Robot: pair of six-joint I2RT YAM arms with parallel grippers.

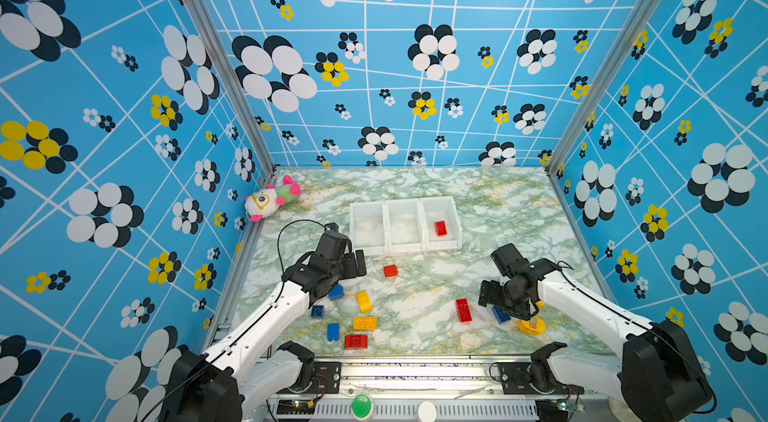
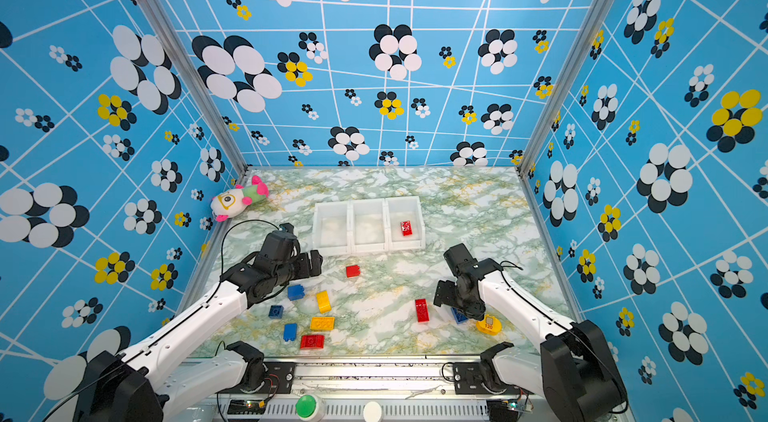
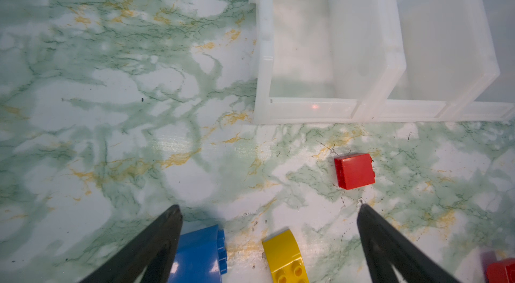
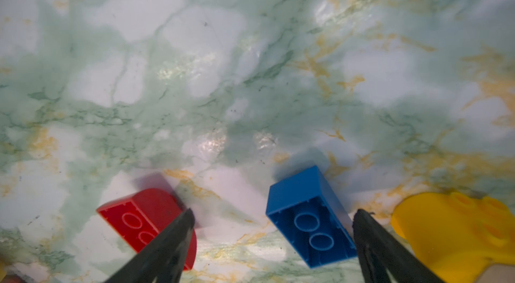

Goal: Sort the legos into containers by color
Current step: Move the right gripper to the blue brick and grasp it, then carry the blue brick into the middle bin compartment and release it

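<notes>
Right tool (image 4: 274, 211) stood open astride blue brick (image 4: 303, 201) | left tool (image 3: 269, 206) open, empty | risk: closing could snag adjacent red brick (image 4: 145, 212).

Legos (image 1: 364, 301) glossy hard plastic. Containers (image 1: 405, 249) milky translucent plastic, smooth. Counter (image 1: 415, 303) glossy marble-print film; plush toy (image 1: 266, 200) soft cloth

Blue brick (image 1: 501, 315) half hidden under the right gripper (image 4: 274, 212) in both top views; second blue brick (image 1: 337, 292) partly under the left arm (image 1: 291, 303) and cropped by the left wrist view's edge, same for yellow brick (image 3: 284, 256) and corner red piece (image 3: 501, 270) (barely a sliver, shape unclear). Containers (image 3: 365, 72) cropped there too. Right wrist view: round yellow piece (image 4: 457, 234) cut off, label mostly out of frame; red brick (image 4: 139, 217) partly behind a finger (image 4: 167, 251); far tabletop (image 4: 250, 45) blurred.
</notes>
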